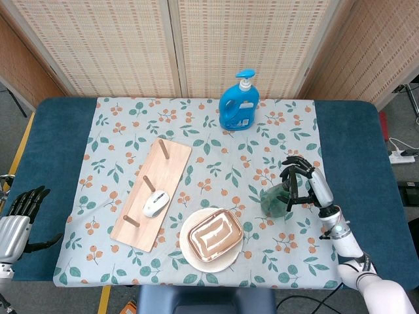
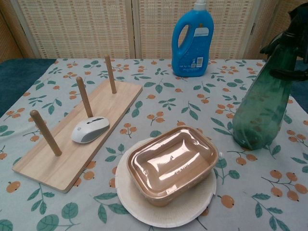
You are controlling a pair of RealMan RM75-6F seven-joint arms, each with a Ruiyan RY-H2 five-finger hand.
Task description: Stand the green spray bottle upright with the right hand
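A: Item one, green spray bottle (image 2: 262, 106). We are finding it on the right part of the desk (image 1: 59, 131), base down on the floral cloth (image 1: 131, 124), just right of the paper plate (image 2: 126, 199) holding the lidded brown container (image 2: 171, 166).

B: Its long axis?

A: We are reading it as near vertical, the neck leaning slightly toward the right edge in the chest view.

B: Item two, right hand (image 1: 304, 183)?

A: We are logging it at the bottle's upper part, on its right side, dark fingers (image 2: 285, 73) wrapping the neck below the sprayer head. So it is holding the bottle, not spread wide.

B: And the left hand (image 1: 16, 219)?

A: We are noting it well apart, over the left end of the desk, holding nothing, fingers loosely apart. The right hand is the nearer by far.

B: What is the coming move turning on?

A: We are judging that the small remaining lean matters: the neck is lying toward the hand's side, so the bottle needs settling flat on its base before letting go.
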